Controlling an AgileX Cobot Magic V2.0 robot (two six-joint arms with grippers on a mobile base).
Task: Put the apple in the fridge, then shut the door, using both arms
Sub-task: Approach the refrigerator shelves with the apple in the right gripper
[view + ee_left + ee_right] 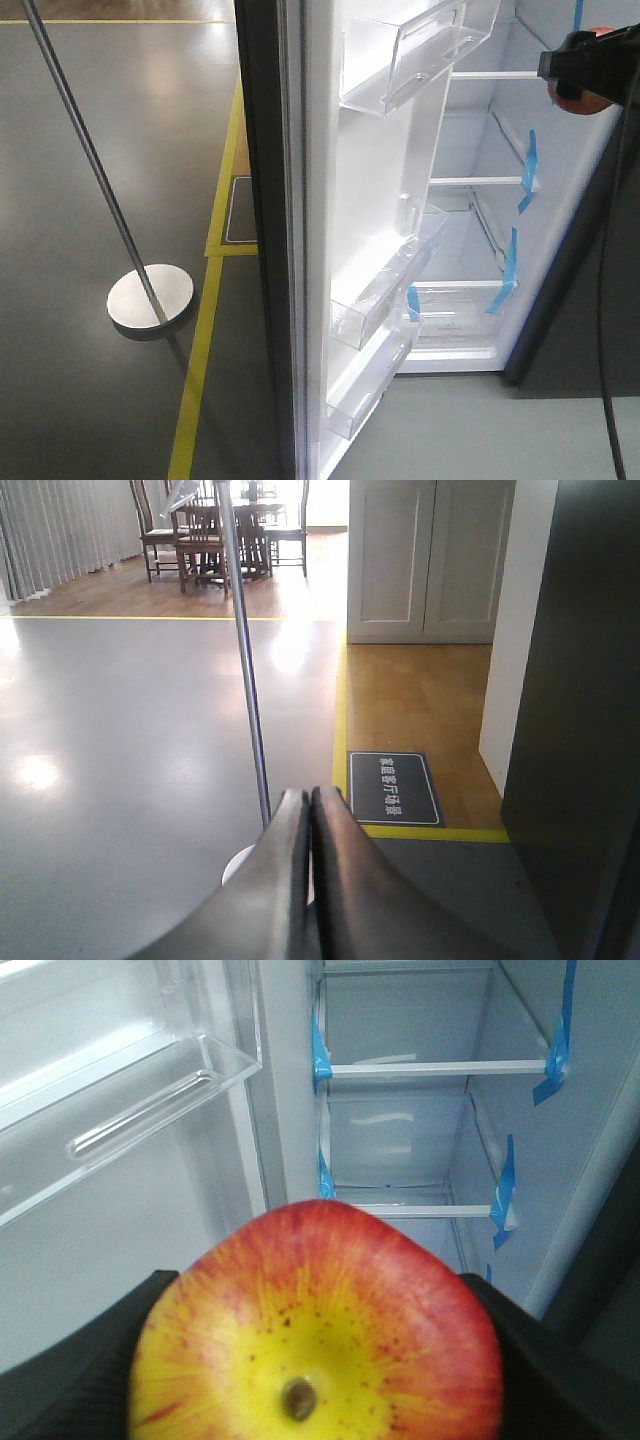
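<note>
Gripping the apple [315,1330] from both sides, the right gripper [588,68] is clamped on the fruit. In the right wrist view its black pads [70,1385] press the apple's left and right flanks. The apple fills the lower middle of that frame, red toward the rim and yellow around the stem pit, which faces the camera.

In the front view the gripper and apple sit at the upper right edge of the frame, with red showing above and below the dark fingers. They are held in the air before the open fridge [470,215], about level with an upper shelf and touching no shelf. The white shelves carry blue tape strips [527,172] at their ends.

The door [375,200] stands open across the middle of the front view, its white inner face lined with clear bins [420,50] and its dark grey outer edge on the left.

The left gripper [308,798] shows at the lower middle of the left wrist view, its two fingers pressed together with nothing between them. Beyond it a metal pole [245,660] rises from a round base [150,296] on the grey floor. A dark floor sign [393,788] lies just inside a yellow line [200,350] — right of it a dark grey panel [590,730] fills the frame's right edge. Chairs and a table [215,530] stand at upper left, and white cabinet doors [430,560] at upper middle.
</note>
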